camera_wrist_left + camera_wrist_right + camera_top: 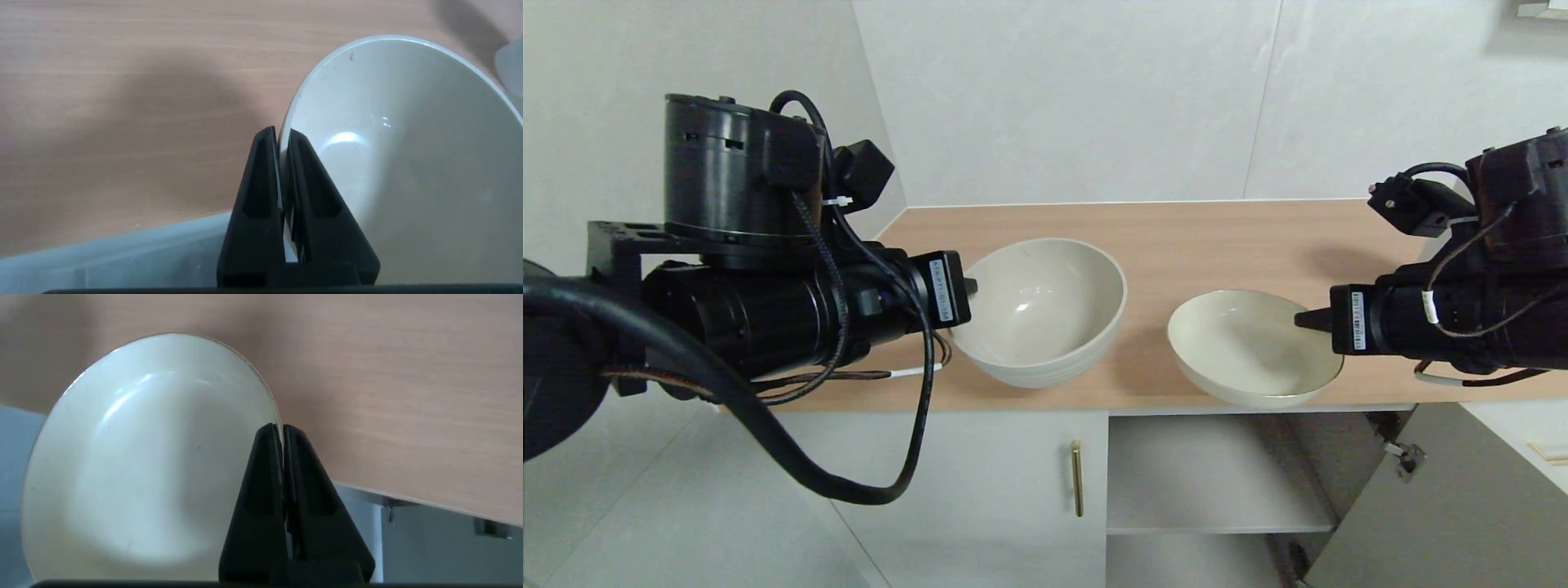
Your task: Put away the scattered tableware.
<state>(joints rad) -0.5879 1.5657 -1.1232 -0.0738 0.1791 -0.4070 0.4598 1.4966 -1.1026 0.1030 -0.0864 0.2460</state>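
Closest to me, the left gripper (970, 286) is pinching the rim of the deep bowl (1045, 314). It is clamping one finger inside the rim and one outside. This bowl is sitting just to the right of that gripper, over the front part of the wooden counter (1217, 237). It is leaning, so its open mouth is facing up and a bit toward me.

On the other side, the right gripper (1303, 318) is squeezing the rim of the shallow bowl (1250, 347) the same way. That bowl is lying just to the left of its gripper, and its near side is hanging over the counter's front edge. Its mouth is facing up. I cannot tell if either bowl is touching the wood or hanging in the air.

Both bowls are round, so neither one is pointing any long way. The two bowls are staying apart, with bare wood between them.

I am looking at the open cupboard (1209, 457) below the counter, with its white shelf (1217, 523). It is lying right under the shallow bowl, so I am thinking the right arm is nearer to it, and that bowl is needing to go forward off the edge and then down.
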